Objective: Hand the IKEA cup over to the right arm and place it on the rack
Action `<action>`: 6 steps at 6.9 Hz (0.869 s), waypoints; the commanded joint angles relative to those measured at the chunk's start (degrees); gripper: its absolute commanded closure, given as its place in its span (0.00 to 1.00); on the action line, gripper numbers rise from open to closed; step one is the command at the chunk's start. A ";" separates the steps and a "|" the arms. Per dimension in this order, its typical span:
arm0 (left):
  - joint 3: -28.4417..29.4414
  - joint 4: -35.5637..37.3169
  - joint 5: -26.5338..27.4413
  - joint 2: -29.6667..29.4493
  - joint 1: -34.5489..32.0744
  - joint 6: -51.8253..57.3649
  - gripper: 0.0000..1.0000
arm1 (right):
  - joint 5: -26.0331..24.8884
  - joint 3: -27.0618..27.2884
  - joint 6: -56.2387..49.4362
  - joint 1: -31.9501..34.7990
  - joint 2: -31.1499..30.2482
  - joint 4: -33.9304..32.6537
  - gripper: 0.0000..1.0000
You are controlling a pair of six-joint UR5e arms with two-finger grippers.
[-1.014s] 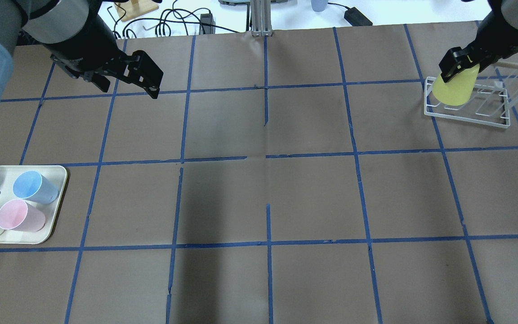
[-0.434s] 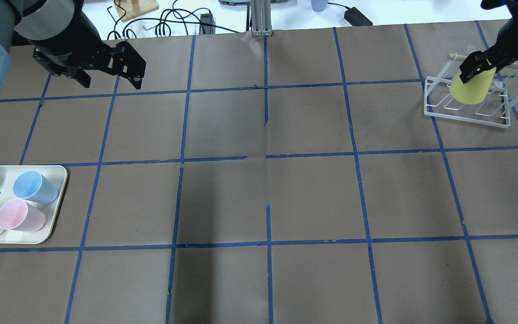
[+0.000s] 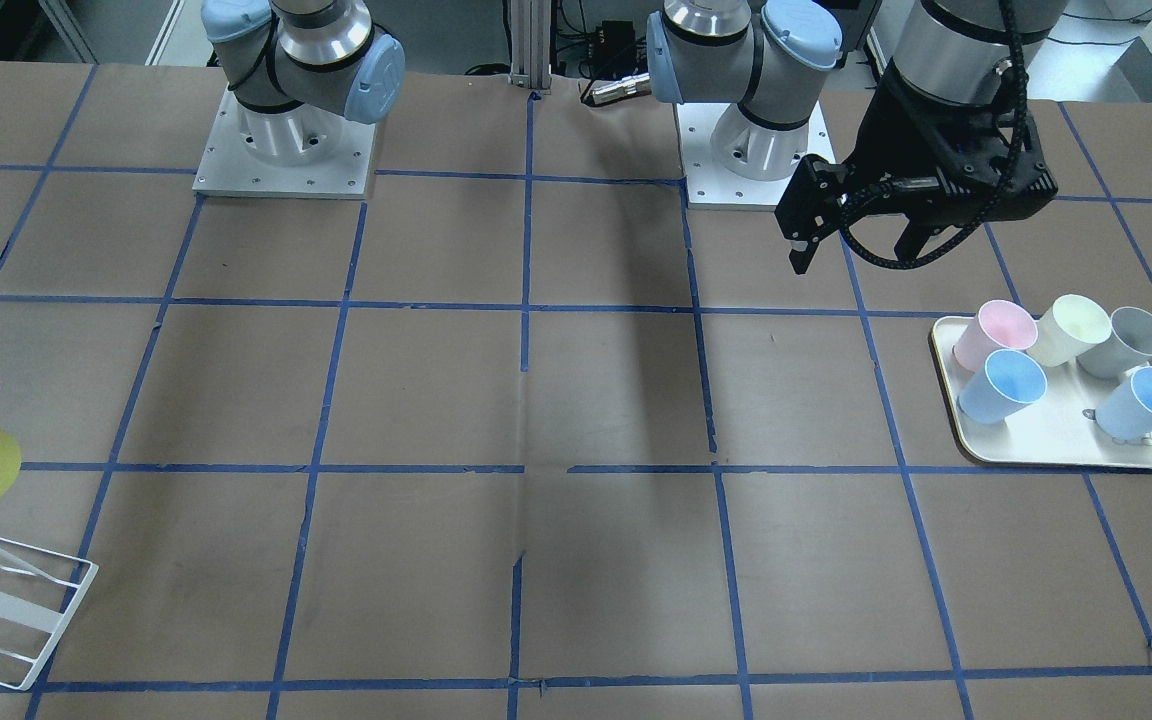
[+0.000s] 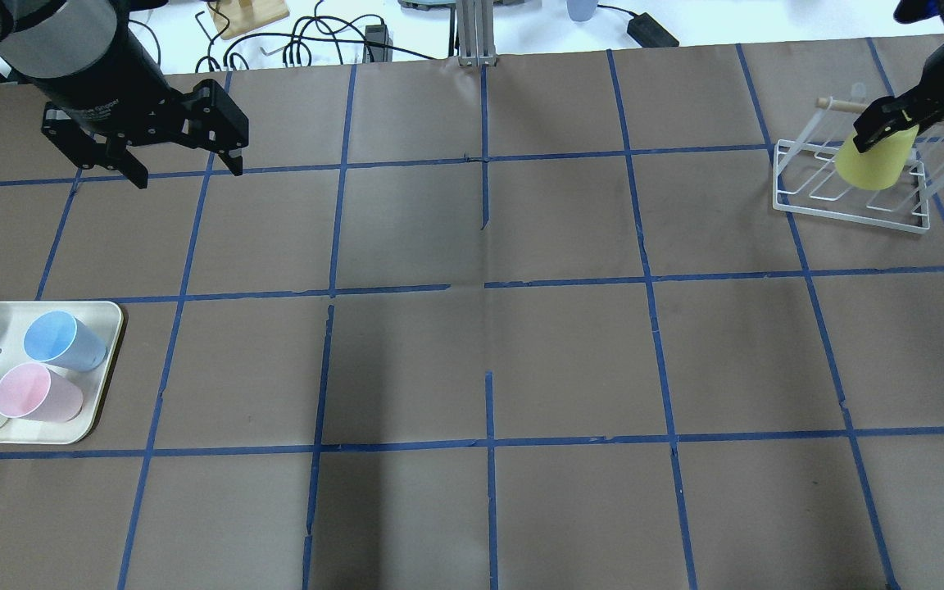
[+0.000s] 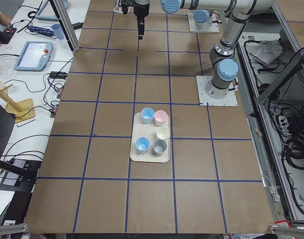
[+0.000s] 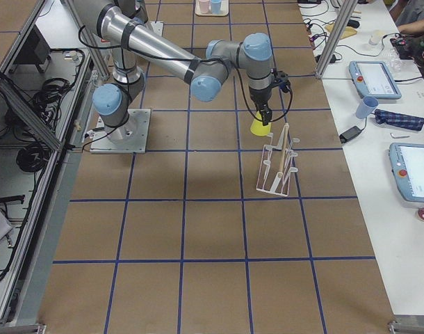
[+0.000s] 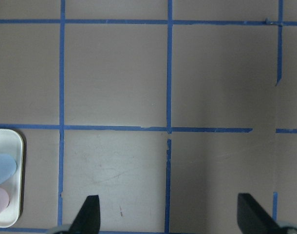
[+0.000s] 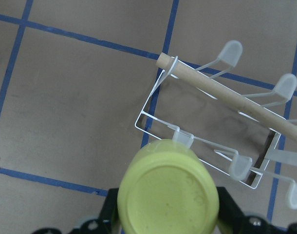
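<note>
Table (image 4: 488, 344): carries the rack at its far right end. Right arm (image 6: 163, 66): reaches out over the rack. Rack (image 6: 276, 167): white wire, prongs slanted, none filled. Cup (image 4: 873, 164): yellow, mouth down, hanging over the rack, seemingly not yet on a prong. Right pincer (image 4: 886, 127): closed on the cup's base end. Left pincer (image 4: 187, 174): wide apart, empty, well away. Step in hand, as judged: centre the mouth over one prong, descend along its slant, and let go only once the cup rests.
</note>
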 commanded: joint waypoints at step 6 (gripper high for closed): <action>-0.27 -0.61 0.25 -0.30 -2.96 -0.49 0.00 | 1.16 -2.81 0.08 -0.08 3.89 -0.30 0.66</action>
